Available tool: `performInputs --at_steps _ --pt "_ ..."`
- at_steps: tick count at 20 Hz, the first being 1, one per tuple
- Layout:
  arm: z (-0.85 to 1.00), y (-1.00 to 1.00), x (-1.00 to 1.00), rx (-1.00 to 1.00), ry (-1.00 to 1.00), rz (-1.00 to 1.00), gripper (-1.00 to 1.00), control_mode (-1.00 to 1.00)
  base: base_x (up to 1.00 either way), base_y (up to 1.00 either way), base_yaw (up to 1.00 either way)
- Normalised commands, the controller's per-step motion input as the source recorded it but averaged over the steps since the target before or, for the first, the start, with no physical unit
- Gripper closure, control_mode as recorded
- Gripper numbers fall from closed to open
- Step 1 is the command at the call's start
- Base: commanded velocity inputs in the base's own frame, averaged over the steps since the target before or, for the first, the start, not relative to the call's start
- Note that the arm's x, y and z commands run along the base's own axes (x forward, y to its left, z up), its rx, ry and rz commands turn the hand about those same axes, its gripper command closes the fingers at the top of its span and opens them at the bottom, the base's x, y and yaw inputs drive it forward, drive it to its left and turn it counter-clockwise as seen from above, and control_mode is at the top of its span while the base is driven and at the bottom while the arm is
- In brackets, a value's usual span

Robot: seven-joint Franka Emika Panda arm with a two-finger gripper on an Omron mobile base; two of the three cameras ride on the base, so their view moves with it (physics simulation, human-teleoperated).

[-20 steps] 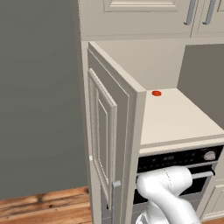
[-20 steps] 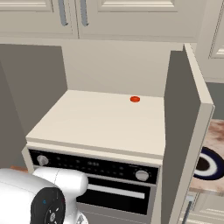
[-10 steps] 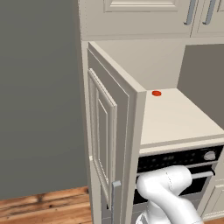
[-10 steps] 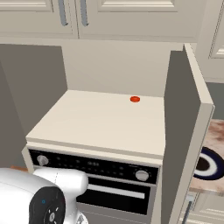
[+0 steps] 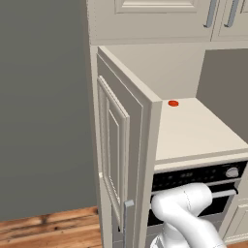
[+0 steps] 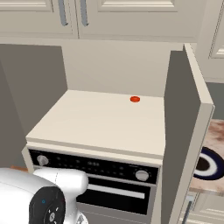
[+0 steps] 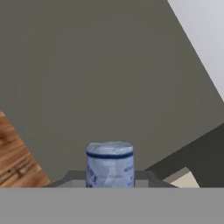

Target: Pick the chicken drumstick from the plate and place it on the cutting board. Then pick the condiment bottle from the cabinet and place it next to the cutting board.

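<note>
The light blue-grey cap of the condiment bottle (image 7: pixel 110 162) rises between my dark fingertips (image 7: pixel 148 178) in the hand view, with grey wall and wood floor behind it. My gripper (image 7: pixel 109 183) is shut on the bottle, whose pale blue body partly shows. The cream cabinet stands with its panelled door (image 5: pixel 123 160) swung open, and its other door (image 6: pixel 183 131) shows edge-on from the right. Its plain shelf (image 6: pixel 100 122) holds only a small red disc (image 6: pixel 134 99). Part of the navy-rimmed plate (image 6: pixel 205 164) peeks out past the door. The chicken drumstick and the cutting board are out of view.
A black oven front (image 6: pixel 96 168) with knobs sits under the shelf. Cream upper cabinets with paired handles (image 6: pixel 72 13) hang above. A grey wall (image 5: pixel 43 106) and wood floor (image 5: pixel 48 230) lie left of the door. Pink-brown marbled countertop (image 6: pixel 217 131) shows at the far right.
</note>
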Motion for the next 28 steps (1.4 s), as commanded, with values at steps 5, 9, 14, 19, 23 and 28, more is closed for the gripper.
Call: performInputs --at_steps 5,9,14,19,23,28 --pt "0.00 0.00 0.00 0.00 0.00 0.00 1.00 1.00 -0.33 0.00 0.00" --pt "0.00 0.00 0.00 0.00 0.00 0.00 1.00 1.00 -0.44 0.00 0.00" --pt "0.00 0.00 0.00 0.00 0.00 0.00 1.00 1.00 -0.48 0.00 0.00" --pt "0.00 0.00 0.00 0.00 0.00 0.00 1.00 1.00 -0.46 0.00 0.00" --pt "0.00 0.00 0.00 0.00 0.00 0.00 1.00 1.00 -0.48 0.00 0.00" --pt "0.00 0.00 0.00 0.00 0.00 0.00 1.00 1.00 -0.49 0.00 0.01"
